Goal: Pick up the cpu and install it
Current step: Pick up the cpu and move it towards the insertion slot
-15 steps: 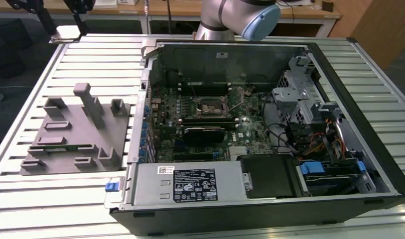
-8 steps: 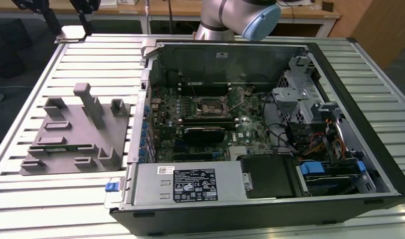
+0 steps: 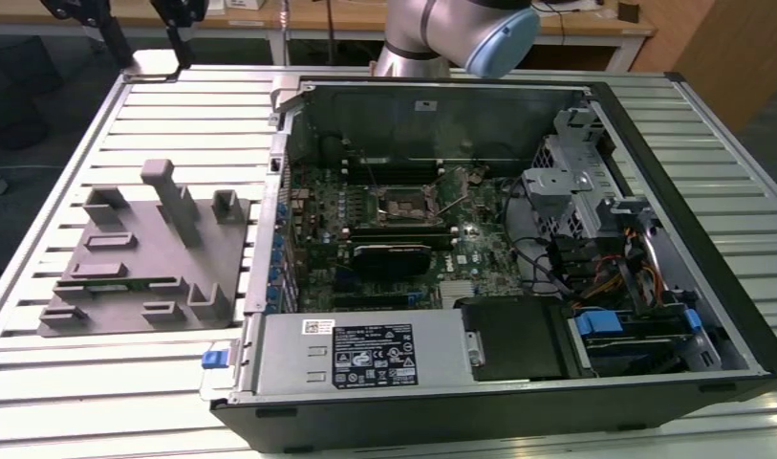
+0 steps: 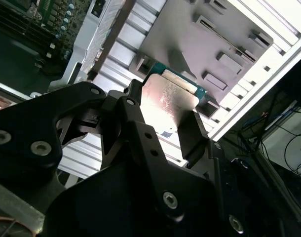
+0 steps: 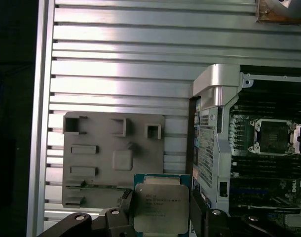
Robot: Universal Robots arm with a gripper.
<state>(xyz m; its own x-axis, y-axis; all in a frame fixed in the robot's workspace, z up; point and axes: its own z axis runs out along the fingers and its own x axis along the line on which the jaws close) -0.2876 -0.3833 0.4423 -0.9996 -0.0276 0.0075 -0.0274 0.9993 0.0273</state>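
The cpu (image 5: 160, 206), a small square chip with a pale silvery top on a green edge, sits between my gripper's (image 5: 161, 217) two black fingers (image 5: 125, 203). The gripper is shut on it and holds it high above the slatted table. In the second wrist view the cpu (image 4: 169, 96) shines brightly between the same fingers (image 4: 192, 132). Below it lies the grey slotted block (image 5: 113, 158). The dark metal-framed socket (image 5: 274, 136) on the green motherboard sits off to one side inside the open computer case. In the exterior view the socket (image 3: 403, 201) is near the middle of the board.
The open computer case (image 3: 701, 201) takes up the exterior view's right, with a power supply (image 3: 362, 354), cables and drive bays inside. The grey block (image 3: 146, 258) lies at the left on the aluminium slatted table (image 3: 95, 382). The arm (image 3: 459, 33) stands behind the case.
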